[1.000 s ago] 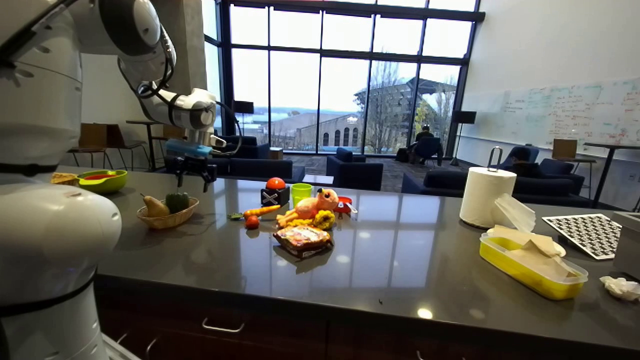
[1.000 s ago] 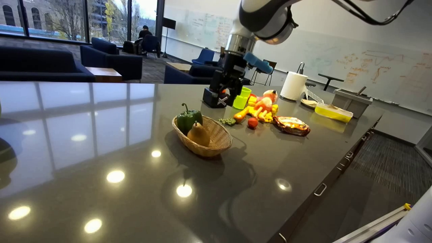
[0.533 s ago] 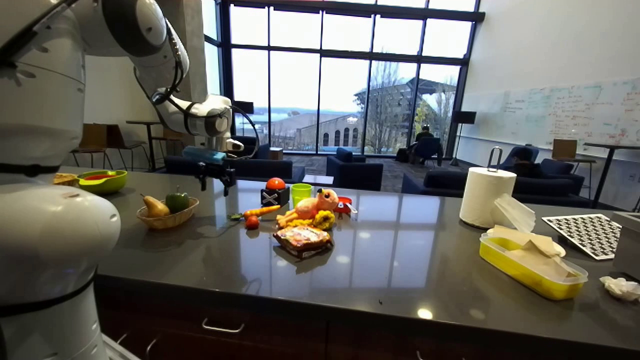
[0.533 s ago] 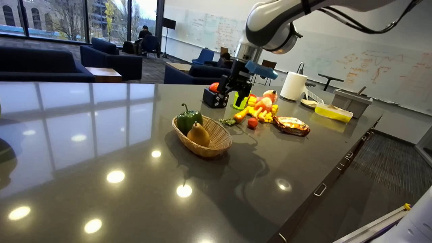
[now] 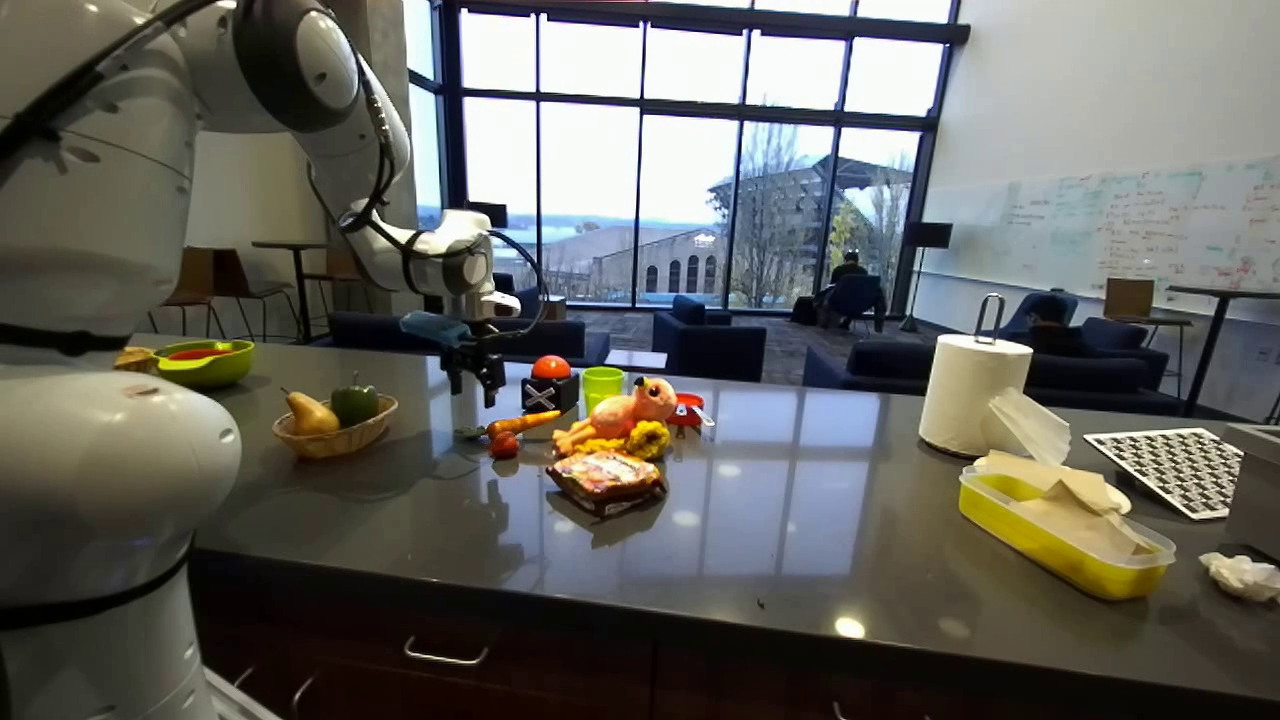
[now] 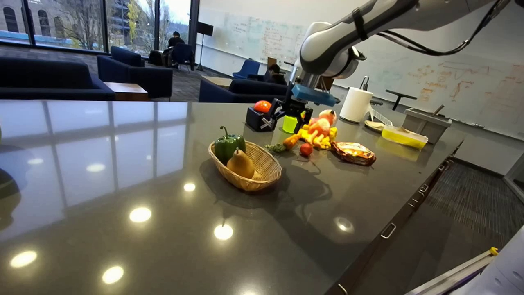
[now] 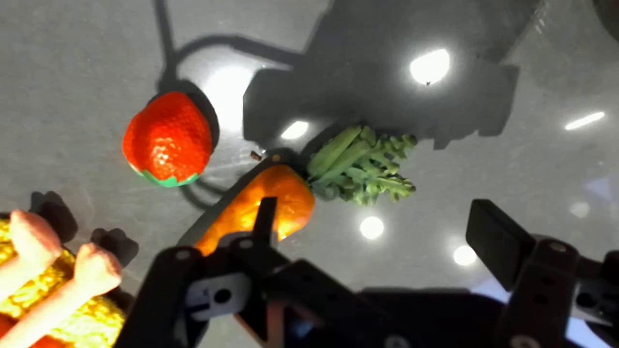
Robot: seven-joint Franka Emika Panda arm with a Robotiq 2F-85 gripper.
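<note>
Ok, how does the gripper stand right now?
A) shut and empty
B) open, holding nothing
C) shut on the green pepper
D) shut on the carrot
B: in the wrist view the gripper has its fingers wide apart with nothing clasped between them, and the carrot lies on the counter.

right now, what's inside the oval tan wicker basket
A shiny dark green bell pepper and a golden-brown, round-bottomed pear. Anything directly beneath them is covered.
</note>
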